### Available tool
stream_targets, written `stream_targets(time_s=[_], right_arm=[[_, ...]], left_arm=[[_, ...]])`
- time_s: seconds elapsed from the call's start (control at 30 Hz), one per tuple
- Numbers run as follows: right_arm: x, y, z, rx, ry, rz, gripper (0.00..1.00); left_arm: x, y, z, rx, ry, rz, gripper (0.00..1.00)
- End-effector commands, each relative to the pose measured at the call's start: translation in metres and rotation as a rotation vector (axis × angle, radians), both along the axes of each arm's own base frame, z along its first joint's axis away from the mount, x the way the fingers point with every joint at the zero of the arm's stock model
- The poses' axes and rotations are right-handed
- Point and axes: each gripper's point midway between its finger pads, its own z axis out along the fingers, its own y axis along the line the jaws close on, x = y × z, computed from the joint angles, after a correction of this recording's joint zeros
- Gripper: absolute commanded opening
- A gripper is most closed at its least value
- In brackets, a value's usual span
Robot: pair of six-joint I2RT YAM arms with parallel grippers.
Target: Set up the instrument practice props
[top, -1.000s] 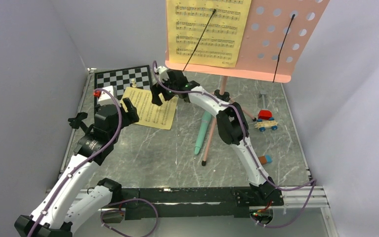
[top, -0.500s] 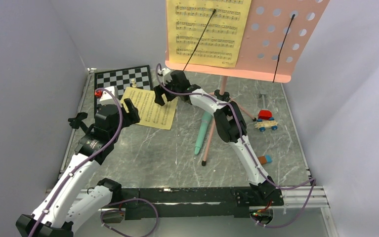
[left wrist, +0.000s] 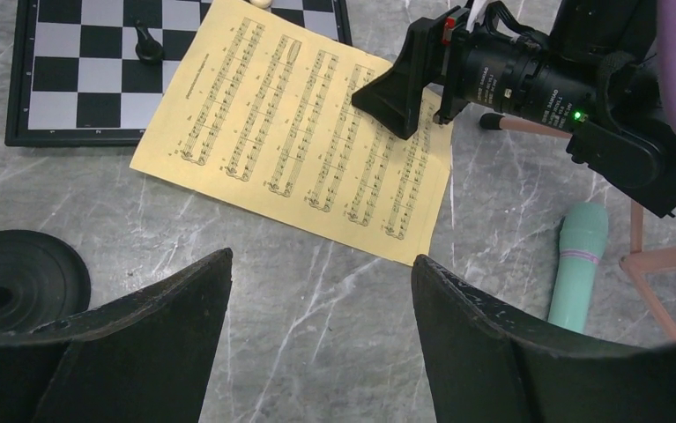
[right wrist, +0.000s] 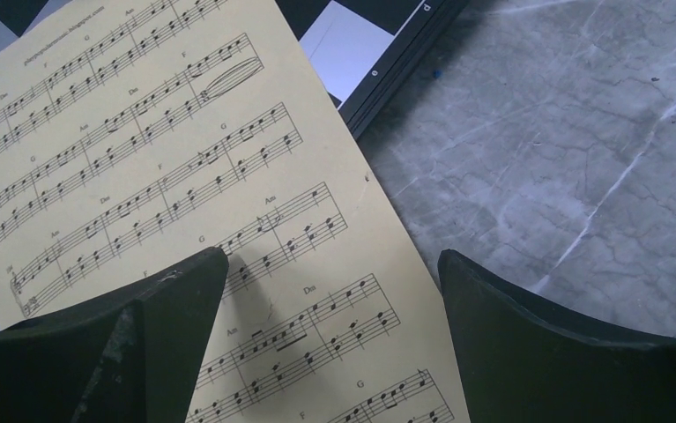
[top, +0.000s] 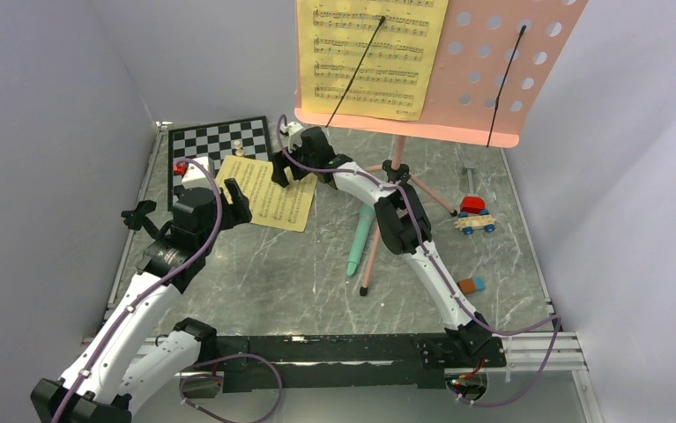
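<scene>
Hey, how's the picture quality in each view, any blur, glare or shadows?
Top external: even, soft light, no harsh glare on the table. Left wrist: the sheet-music page is sharp, the left gripper dark and featureless. Right wrist: print crisp, a faint shadow on the page by the right gripper.

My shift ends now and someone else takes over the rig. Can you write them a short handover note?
Left gripper: open, empty, above the table beside the loose page.
Right gripper: open, empty, low over that page's edge.
Pink music stand upright at the back, one yellow page on its left half under a wire arm.
Loose page flat on the table, a corner over the chessboard.
Mint-green tube lying between the stand's legs; black round base by the left gripper.
Done: stand up, one page on it.
Left, probably: loose page onto the stand, tube into the base.
</scene>
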Motion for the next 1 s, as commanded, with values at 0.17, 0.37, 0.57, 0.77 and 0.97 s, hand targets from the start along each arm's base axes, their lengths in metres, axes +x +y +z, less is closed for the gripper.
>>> stream_targets(time_s=[0.17, 0.37, 0.57, 0.77, 0.97], right_arm=[[0.022, 0.004, 0.032, 0.091, -0.075, -0.008, 0.95], [-0.002, 0.007, 0.032, 0.102, -0.032, 0.082, 0.95], [-0.036, 0.004, 0.029, 0.094, 0.045, 0.184, 0.92], [-0.068, -0.003, 0.031, 0.039, 0.049, 0.194, 0.9], [-0.102, -0.02, 0.028, 0.045, 0.113, 0.165, 0.88]], left_arm=[[0.005, -0.005, 0.007, -0.034, -0.031, -0.012, 0.79], [0.004, -0.005, 0.007, -0.037, -0.029, -0.016, 0.79], [0.004, -0.009, 0.005, -0.058, -0.025, -0.029, 0.79], [0.003, -0.011, 0.005, -0.069, -0.025, -0.035, 0.79], [0.001, -0.011, 0.004, -0.071, -0.026, -0.038, 0.79]])
